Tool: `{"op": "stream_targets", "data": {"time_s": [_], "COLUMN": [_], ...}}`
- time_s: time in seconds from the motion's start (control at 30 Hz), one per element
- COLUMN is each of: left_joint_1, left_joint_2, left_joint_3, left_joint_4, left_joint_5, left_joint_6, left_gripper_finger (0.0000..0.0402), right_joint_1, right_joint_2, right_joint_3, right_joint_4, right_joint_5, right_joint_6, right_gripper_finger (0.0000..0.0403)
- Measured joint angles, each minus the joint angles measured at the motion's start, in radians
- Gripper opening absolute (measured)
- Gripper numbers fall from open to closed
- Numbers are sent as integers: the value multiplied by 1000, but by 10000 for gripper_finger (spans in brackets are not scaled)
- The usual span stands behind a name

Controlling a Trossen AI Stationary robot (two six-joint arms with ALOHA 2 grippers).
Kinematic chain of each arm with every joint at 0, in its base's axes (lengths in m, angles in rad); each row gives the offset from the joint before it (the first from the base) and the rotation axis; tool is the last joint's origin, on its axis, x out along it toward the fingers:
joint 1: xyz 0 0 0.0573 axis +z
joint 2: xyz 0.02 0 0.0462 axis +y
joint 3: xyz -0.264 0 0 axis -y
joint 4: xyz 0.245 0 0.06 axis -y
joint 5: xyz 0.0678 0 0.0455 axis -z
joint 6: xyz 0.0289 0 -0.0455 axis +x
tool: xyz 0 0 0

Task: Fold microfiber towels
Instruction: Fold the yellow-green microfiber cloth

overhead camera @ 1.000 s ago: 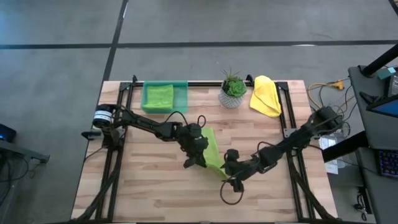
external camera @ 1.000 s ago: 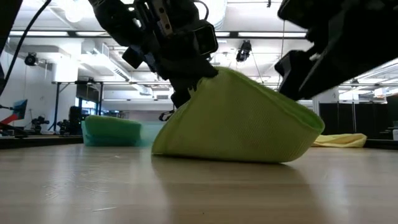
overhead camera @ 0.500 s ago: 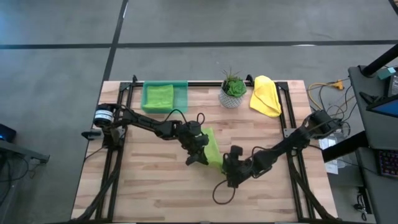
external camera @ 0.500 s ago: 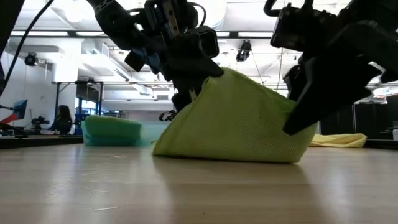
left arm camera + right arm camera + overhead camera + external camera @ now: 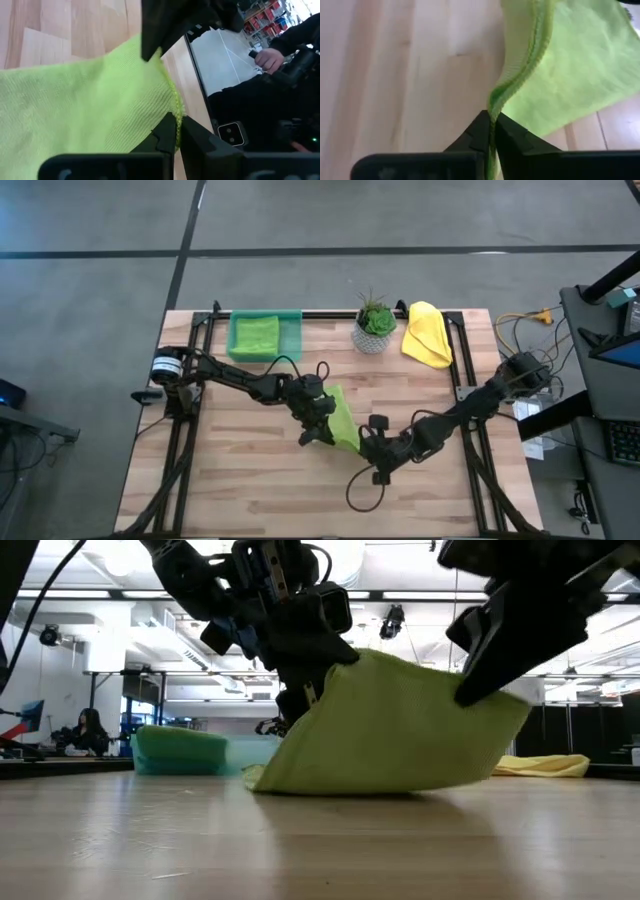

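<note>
A lime green microfiber towel [image 5: 342, 416] hangs at mid-table between my two grippers. Its lower fold [image 5: 330, 783] rests on the wood and its right end is raised. My left gripper [image 5: 314, 432] is shut on the towel's left top. My right gripper [image 5: 367, 444] is shut on its right end. Another green towel [image 5: 256, 333] lies folded in the green tray [image 5: 292, 338] at the far left. A yellow towel [image 5: 427, 333] lies in a heap at the far right. My left gripper pinches the towel's hemmed edge [image 5: 173, 106] between its two fingers, which come slanting down from the table's left. The cloth hangs below the hold, and its bottom touches the table. My right gripper pinches the towel's doubled hemmed edge [image 5: 496, 99] between its fingertips, slanting down from the table's right. That end [image 5: 500, 725] is lifted off the table, and the top edge [image 5: 410, 668] runs nearly straight to the other hold.
A small potted plant [image 5: 375, 322] stands at the far edge between the tray and the yellow towel. Bare wood [image 5: 250, 490] lies along the near side of the table. Black frame rails [image 5: 188, 430] run along both side edges.
My right gripper has dipped to the towel's right end, taken hold of it and risen. That end, which lay rounded on the table, now hangs clear of it. The left part of the towel has stayed where it was.
</note>
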Motion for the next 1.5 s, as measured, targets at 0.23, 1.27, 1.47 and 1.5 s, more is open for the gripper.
{"op": "stream_targets", "data": {"time_s": [0.23, 1.27, 1.47, 1.5], "left_joint_1": [-19, -255, -257, -257], "left_joint_2": [-12, -31, -94, -105], "left_joint_3": [1, 33, 20, 19], "left_joint_4": [6, -153, -294, -319], "left_joint_5": [-2, -227, -413, -444], "left_joint_6": [-1, -22, 46, 56], "left_gripper_finger": [1, 0, 0, 0], "right_joint_1": [-3, -218, -263, -271], "right_joint_2": [-78, -11, 5, 10], "right_joint_3": [0, 155, 150, 150], "right_joint_4": [-72, -195, -202, -201], "right_joint_5": [-159, -480, -480, -480], "right_joint_6": [-10, -201, -253, -259], "right_gripper_finger": [10, 9, 9, 9]}}
